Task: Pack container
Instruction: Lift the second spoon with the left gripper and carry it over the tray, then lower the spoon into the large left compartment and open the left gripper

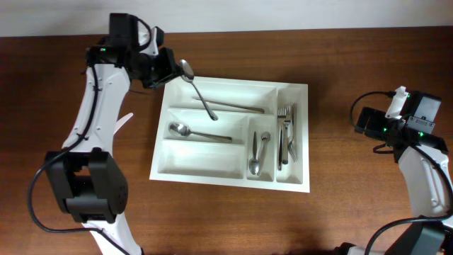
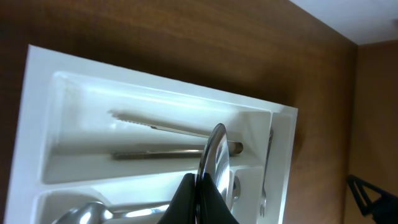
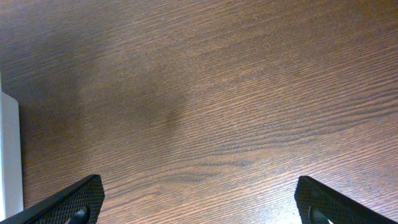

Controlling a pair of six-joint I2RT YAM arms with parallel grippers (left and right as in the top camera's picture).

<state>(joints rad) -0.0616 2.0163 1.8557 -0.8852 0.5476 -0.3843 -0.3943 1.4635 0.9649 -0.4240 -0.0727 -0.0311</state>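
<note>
With cutlery already lying in four compartments of the central container (image 1: pixel 198 157), a spoon (image 1: pixel 199 92) is being held above its far-left corner by the clamped left gripper (image 1: pixel 173 71), the right gripper (image 3: pixel 199 202) being held wide and empty.

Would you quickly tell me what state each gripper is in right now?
Left gripper: shut on a spoon.
Right gripper: open, holding nothing.

Left gripper (image 2: pixel 200 186) pinched; right gripper (image 3: pixel 199 190) spread wide.
</note>
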